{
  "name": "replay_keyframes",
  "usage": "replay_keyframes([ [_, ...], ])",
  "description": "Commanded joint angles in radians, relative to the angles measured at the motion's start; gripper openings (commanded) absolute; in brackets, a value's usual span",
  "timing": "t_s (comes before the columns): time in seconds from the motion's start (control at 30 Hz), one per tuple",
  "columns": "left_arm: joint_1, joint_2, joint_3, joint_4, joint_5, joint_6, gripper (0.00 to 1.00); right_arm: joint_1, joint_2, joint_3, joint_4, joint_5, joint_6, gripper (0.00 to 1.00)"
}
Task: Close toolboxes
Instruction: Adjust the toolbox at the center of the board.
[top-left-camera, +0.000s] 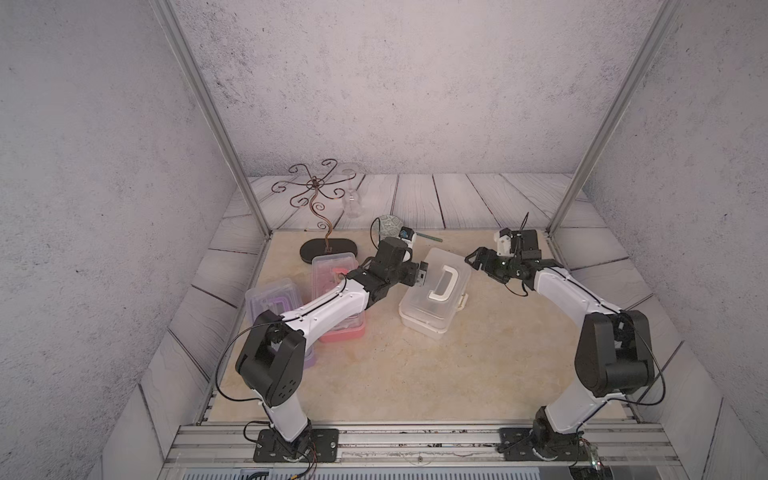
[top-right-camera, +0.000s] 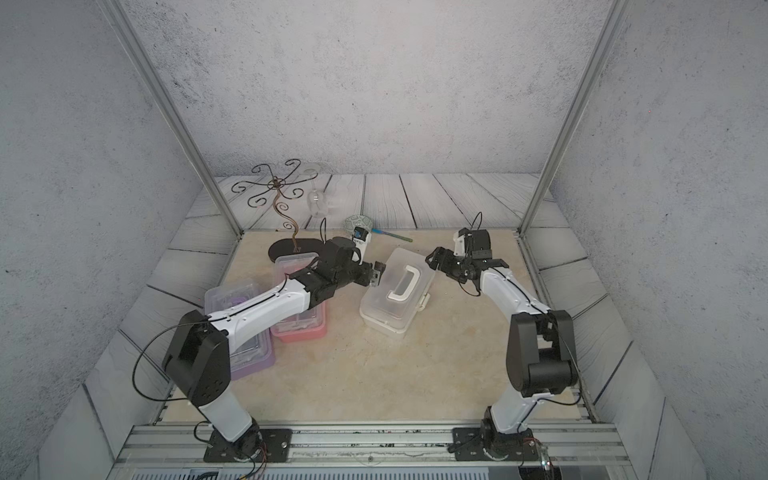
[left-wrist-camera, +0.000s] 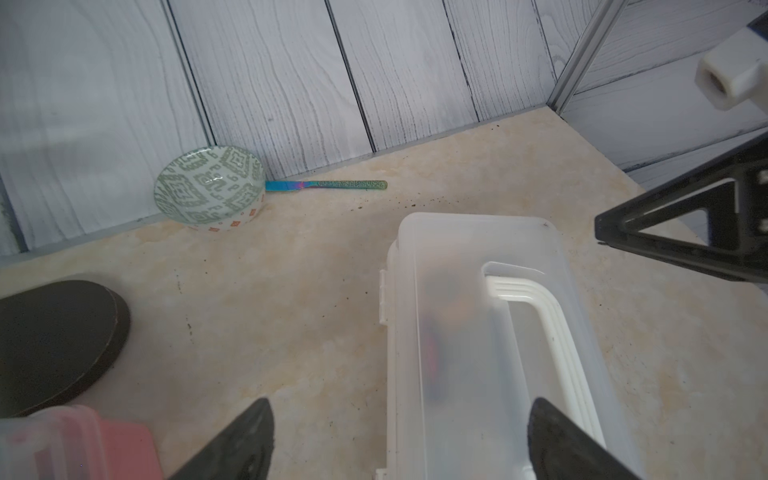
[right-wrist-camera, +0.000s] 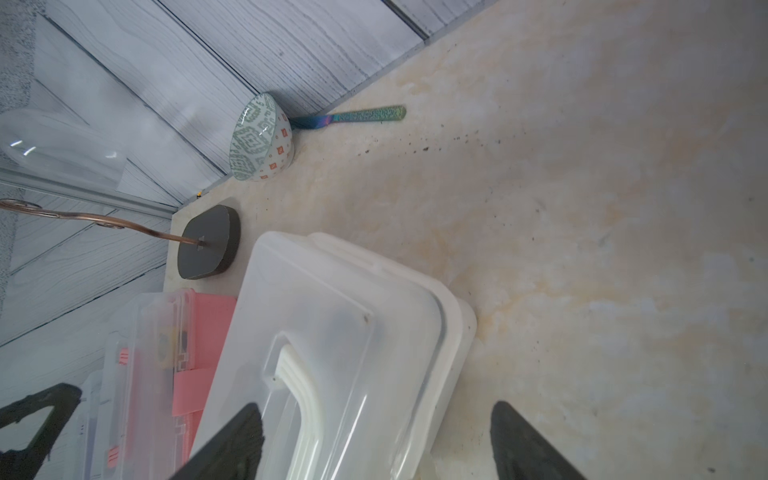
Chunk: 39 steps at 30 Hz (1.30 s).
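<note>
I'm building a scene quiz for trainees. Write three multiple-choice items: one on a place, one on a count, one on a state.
1. The green-patterned ceramic bowl lies: A) at the foot of the grey plank back wall; B) inside a toolbox; C) by the arm bases.
2. Clear-lidded plastic toolboxes in view: A) two; B) three; C) five.
3. The left tool is: A) shut on a handle; B) shut on the bowl; C) open.
1A, it lies tipped at the wall; 2B, purple toolbox, pink toolbox, white toolbox; 3C, its fingers stand apart, gripping nothing.
</note>
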Motion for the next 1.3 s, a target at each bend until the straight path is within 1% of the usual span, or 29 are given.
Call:
replay_keyframes([
  [0.0,0.016,0.001,-0.002,0.005,0.081,-0.058,0.95,0.003,0.089,0.048,-0.006,-0.029,-0.081,0.86],
  [0.1,0.037,0.005,-0.008,0.018,0.106,-0.082,0.95,0.011,0.121,0.060,0.033,-0.085,-0.096,0.86],
  [0.23,0.059,0.019,-0.019,0.024,0.119,-0.112,0.95,0.041,0.120,0.042,0.075,-0.162,-0.109,0.86],
  [0.37,0.081,0.017,-0.059,0.057,0.145,-0.153,0.95,0.097,0.110,0.029,0.064,-0.155,-0.153,0.86],
  [0.57,0.112,0.023,-0.074,0.063,0.179,-0.165,0.95,0.163,0.087,-0.007,0.078,-0.171,-0.133,0.86],
  [0.63,0.120,0.031,-0.076,0.063,0.191,-0.174,0.95,0.190,0.070,-0.017,0.072,-0.160,-0.141,0.85],
  [0.7,0.124,0.046,-0.071,0.062,0.208,-0.182,0.95,0.204,0.047,-0.025,0.057,-0.116,-0.147,0.84],
  [0.83,0.127,0.089,-0.040,0.056,0.257,-0.197,0.95,0.202,-0.012,-0.049,0.028,-0.030,-0.149,0.83],
  [0.93,0.132,0.125,0.004,0.046,0.283,-0.207,0.95,0.202,-0.043,-0.055,-0.024,-0.004,-0.158,0.83],
  [1.03,0.136,0.168,0.045,0.046,0.305,-0.214,0.95,0.204,-0.062,-0.082,-0.011,-0.058,-0.135,0.82],
  [1.13,0.142,0.206,0.075,0.062,0.363,-0.214,0.95,0.208,-0.072,-0.131,0.071,-0.142,-0.075,0.80],
  [1.27,0.148,0.235,0.096,0.074,0.394,-0.221,0.95,0.231,-0.071,-0.156,0.116,-0.165,-0.039,0.78],
])
